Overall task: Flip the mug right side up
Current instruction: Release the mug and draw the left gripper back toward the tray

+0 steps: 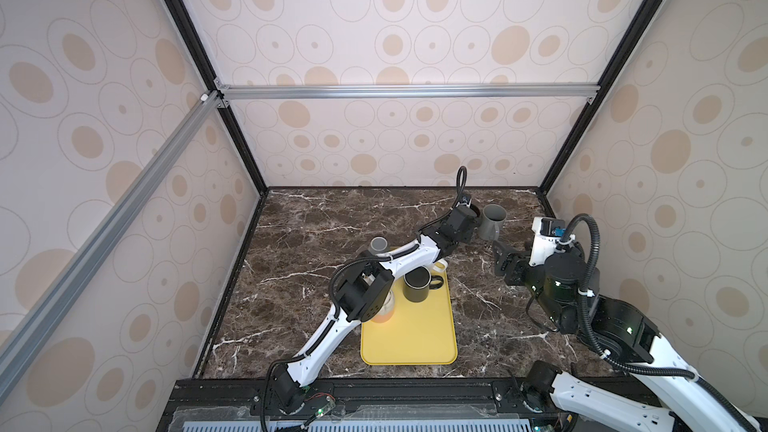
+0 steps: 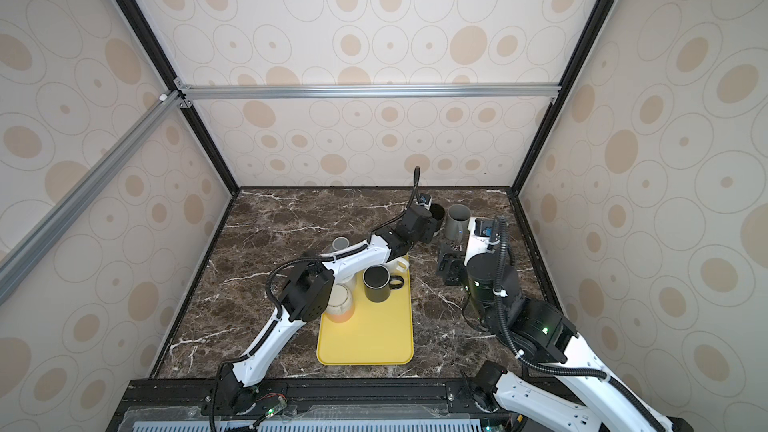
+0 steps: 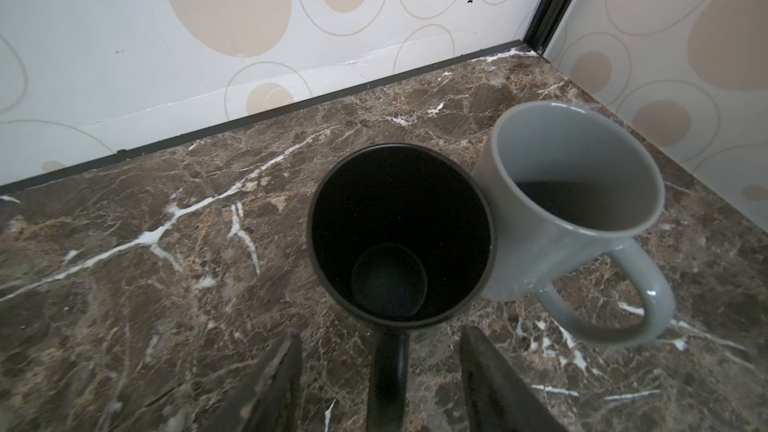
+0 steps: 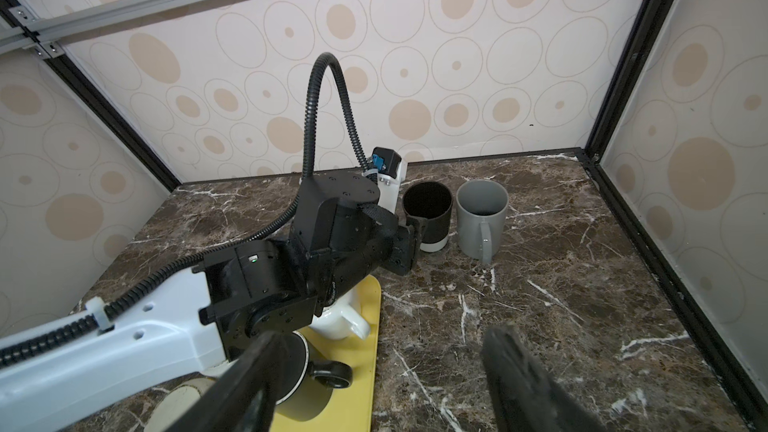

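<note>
Already right side up: tall black ceramic mug with white base band [image 3: 399, 234], standing mouth-up on dark brown marble table [image 1: 311, 234] near far right corner. Just beside plain grey ceramic mug [image 3: 573, 201], also upright, on right-edge side; touching or not, cannot tell. Same black mug [image 2: 437, 213] half hidden behind left gripper [image 2: 419, 226] in a top view.

Left gripper [image 3: 380, 338]: fingers [image 3: 282, 367] parted to a middling gap, one on each side of mug's handle, clear marble showing on both sides, no contact, nothing gripped. Mug body just beyond fingertips.

Right gripper [image 4: 386, 347]: fingers spread wide, empty, hovering over bare marble by right edge, well apart from both mugs.

Flat yellow plastic tray [image 1: 415, 342] at middle of near edge, carrying second black mug [image 1: 417, 282], upright, and white mug [image 4: 332, 322] partly hidden under left arm.
</note>
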